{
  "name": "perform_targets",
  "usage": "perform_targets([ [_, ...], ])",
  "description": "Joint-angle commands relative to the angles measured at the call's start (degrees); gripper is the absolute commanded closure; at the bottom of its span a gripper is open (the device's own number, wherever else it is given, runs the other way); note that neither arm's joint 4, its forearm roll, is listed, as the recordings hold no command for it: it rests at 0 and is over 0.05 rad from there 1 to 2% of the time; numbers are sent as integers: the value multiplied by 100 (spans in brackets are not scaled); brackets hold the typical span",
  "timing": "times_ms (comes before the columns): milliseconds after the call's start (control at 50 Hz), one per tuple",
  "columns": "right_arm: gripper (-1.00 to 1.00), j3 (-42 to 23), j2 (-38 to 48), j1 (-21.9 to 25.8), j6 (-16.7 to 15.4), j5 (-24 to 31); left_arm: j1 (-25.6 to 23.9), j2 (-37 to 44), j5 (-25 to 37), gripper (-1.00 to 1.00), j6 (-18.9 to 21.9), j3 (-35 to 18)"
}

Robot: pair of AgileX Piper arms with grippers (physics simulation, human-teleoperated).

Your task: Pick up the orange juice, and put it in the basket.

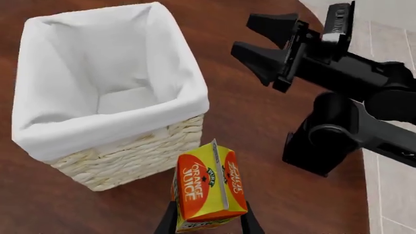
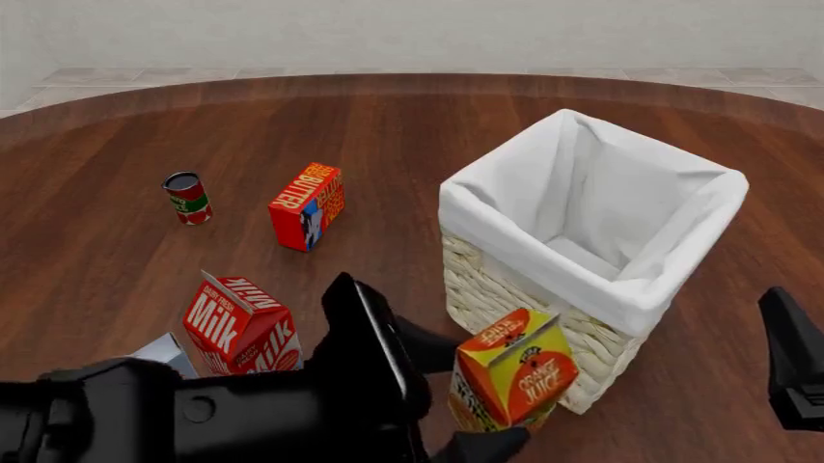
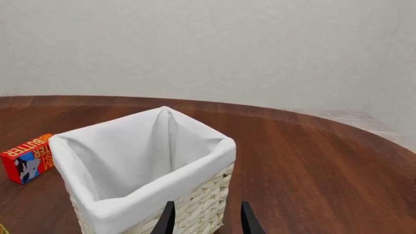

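The left gripper (image 1: 206, 225) is clamped on the lower part of the orange juice (image 1: 206, 189), a finger on each side. The carton hangs tilted just beside the basket (image 2: 515, 289), close to the wicker at its near corner and below the cloth-covered rim.

To do this step well, I judge the carton must first rise above the rim, then travel over the white liner and come down inside before the fingers let go. Lifting too little would knock the carton against the wicker wall or drag the cloth.

The right gripper (image 3: 205, 219), its fingers apart and empty, hovers by the basket's near right side and could crowd the path. The milk (image 2: 242, 323), butter (image 2: 307, 204) and a small can (image 2: 188, 197) stand toward the table's left, well apart from the basket.
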Motion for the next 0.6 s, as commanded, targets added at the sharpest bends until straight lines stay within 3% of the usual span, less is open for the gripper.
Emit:
perform_targets([
  [20, -100, -26, -1, -10, 2, 15, 47, -927, 822, 100, 84, -144],
  [160, -100, -22, -1, 6, 7, 12, 330, -1532, 1299, 100, 10, -199],
  [240, -100, 6, -1, 4, 16, -16, 359, -1674, 1510, 100, 196, -312],
  [600, -100, -43, 2, -7, 36, 72, 379, -2037, 3312, 100, -16, -1981],
])
